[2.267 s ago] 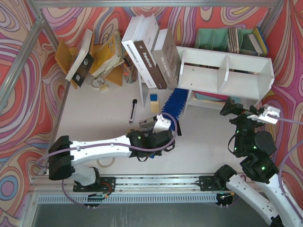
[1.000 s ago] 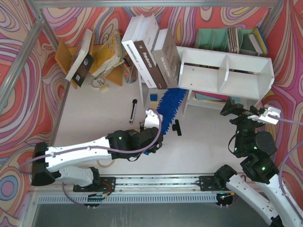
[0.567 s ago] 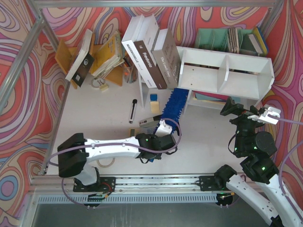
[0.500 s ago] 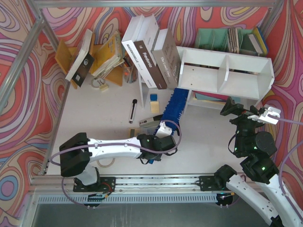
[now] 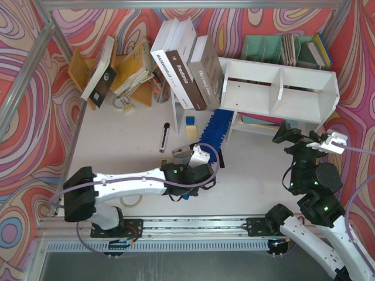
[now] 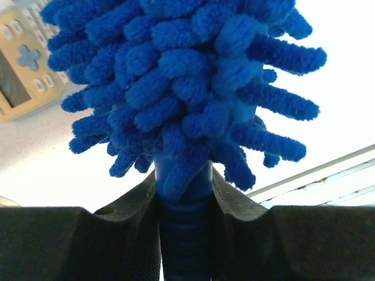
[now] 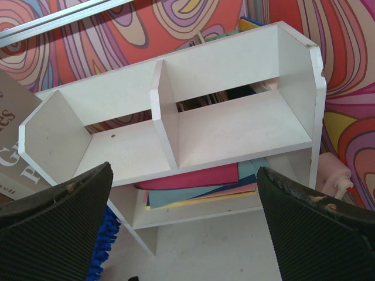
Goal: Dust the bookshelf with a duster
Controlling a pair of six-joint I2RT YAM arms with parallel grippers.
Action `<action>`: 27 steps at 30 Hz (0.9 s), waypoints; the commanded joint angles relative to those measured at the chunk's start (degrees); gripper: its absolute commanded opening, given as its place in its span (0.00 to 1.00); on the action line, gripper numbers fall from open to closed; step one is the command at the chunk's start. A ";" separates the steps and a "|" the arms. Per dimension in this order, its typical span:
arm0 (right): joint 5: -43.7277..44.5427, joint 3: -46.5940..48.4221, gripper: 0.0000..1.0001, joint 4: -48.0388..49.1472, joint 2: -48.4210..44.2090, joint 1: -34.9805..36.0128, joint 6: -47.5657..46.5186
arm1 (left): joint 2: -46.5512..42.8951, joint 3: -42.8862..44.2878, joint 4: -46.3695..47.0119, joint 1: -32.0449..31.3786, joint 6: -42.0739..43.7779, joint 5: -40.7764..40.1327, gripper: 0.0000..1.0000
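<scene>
The white bookshelf [image 5: 281,93] lies at the back right, its two compartments facing up; it fills the right wrist view [image 7: 176,126]. My left gripper [image 5: 196,168] is shut on the blue duster's handle [image 6: 184,234]. The fluffy duster head [image 5: 214,127] points up and right, its tip by the shelf's left end and leg. It fills the left wrist view [image 6: 176,76], and a bit shows at the right wrist view's lower left [image 7: 108,237]. My right gripper [image 5: 304,139] is open and empty in front of the shelf's right compartment [image 7: 184,234].
Large books [image 5: 184,64] lean left of the shelf. An orange rack [image 5: 79,69] stands at the back left, a teal organiser [image 5: 275,48] behind the shelf. Coloured folders [image 7: 193,184] lie under the shelf. A pen [image 5: 165,137], a calculator [image 5: 181,153] and a tape roll [image 5: 132,200] lie on the table.
My left arm has kept the duster head by the shelf's left leg, with the gripper shifting about a little. The right arm has not moved.
</scene>
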 commanded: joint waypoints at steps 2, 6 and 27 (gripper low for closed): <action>0.32 0.05 0.99 0.71 -0.53 -0.23 -0.19 | -5.17 1.10 1.54 -0.19 1.72 -3.16 0.00; 0.31 -0.02 0.99 0.71 -0.59 -0.23 -0.34 | -1.29 1.37 -0.69 0.19 0.90 -2.24 0.00; 0.41 -0.08 0.99 0.71 -0.58 -0.23 -0.33 | -11.71 3.01 -0.16 -1.62 3.70 -5.67 0.00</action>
